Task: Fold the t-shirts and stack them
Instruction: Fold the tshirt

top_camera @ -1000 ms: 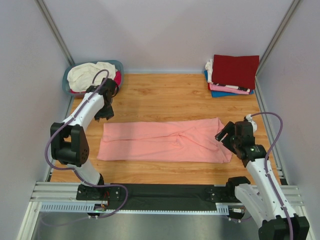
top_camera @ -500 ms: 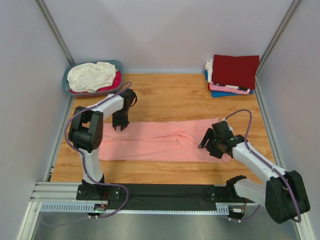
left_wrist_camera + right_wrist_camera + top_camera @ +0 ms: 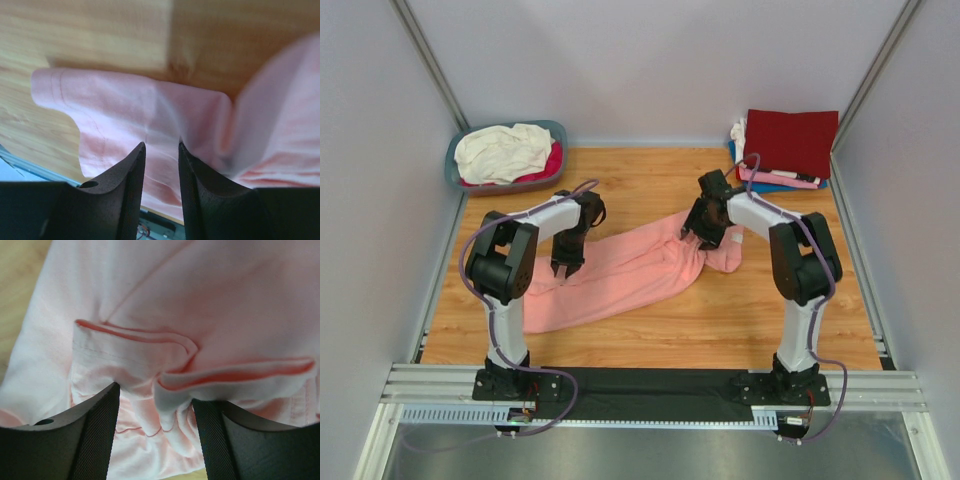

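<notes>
Far left, the basket (image 3: pixel 558 130) is sitting in the far corner, holding a cream tee (image 3: pixel 502 150) heaped over a magenta tee (image 3: pixel 555 157). Just right of it, the left gripper (image 3: pixel 563 268) is pressing down on the left part of the salmon tee (image 3: pixel 630 272). Its fingers (image 3: pixel 125 190) are standing nearly closed, pinching a thin fold of the cloth. The salmon tee is lying slantwise across the middle of the table (image 3: pixel 650 340), its near-left end lying flat and its far-right end bunching up. There the right gripper (image 3: pixel 705 232) is gripping that bunched end, its fingers (image 3: pixel 95 435) standing a little way apart with folded hems wedged between them. Far right, a dark red tee (image 3: pixel 790 140) is topping the folded stack, with a pink tee (image 3: pixel 775 180) and a blue tee (image 3: pixel 750 188) peeking out beneath
</notes>
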`<move>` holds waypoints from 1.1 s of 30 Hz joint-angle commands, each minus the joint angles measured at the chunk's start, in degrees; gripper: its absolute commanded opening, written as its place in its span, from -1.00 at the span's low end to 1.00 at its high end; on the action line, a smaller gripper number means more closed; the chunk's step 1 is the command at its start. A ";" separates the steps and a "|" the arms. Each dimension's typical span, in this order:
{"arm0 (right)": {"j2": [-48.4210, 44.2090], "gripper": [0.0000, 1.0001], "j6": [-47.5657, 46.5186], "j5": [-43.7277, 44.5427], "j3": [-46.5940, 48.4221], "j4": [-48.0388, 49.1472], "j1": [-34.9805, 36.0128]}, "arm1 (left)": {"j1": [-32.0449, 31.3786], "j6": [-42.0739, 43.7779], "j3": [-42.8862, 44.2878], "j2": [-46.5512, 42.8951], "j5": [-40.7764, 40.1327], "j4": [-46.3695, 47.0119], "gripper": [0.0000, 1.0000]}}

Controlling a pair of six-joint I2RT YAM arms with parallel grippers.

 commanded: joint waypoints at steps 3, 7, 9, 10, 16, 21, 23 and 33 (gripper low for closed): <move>17.44 0.21 -4.60 -0.42 27.52 -10.12 0.12 | -1.82 -0.91 -7.48 -6.68 7.84 1.36 -0.18; 33.15 0.21 -5.66 -3.13 54.65 -15.69 -0.58 | -3.40 -1.09 -11.18 -11.51 11.35 1.72 -0.18; 36.96 0.23 -5.57 -7.67 59.98 -14.22 -1.11 | -4.19 -1.26 -13.28 -13.79 14.15 2.59 -0.18; 38.37 0.25 -4.88 -9.01 61.48 -12.81 -1.29 | -5.16 -1.79 -13.99 -14.41 15.82 3.20 -0.18; 40.93 0.32 -1.53 -12.89 59.47 -0.14 -2.34 | -12.01 -6.09 -16.64 -15.65 25.85 7.95 -0.18; 44.80 0.40 0.93 -12.98 62.37 4.07 -4.44 | -22.11 -13.73 -19.79 -13.72 34.37 16.64 -0.18; 46.12 0.44 2.07 -13.59 62.64 6.44 -5.33 | -24.93 -16.54 -19.89 -12.49 36.23 19.38 -0.21; 47.01 0.68 1.73 -24.76 66.34 25.17 -7.79 | -29.33 -13.49 -5.05 -23.47 22.88 3.84 -0.10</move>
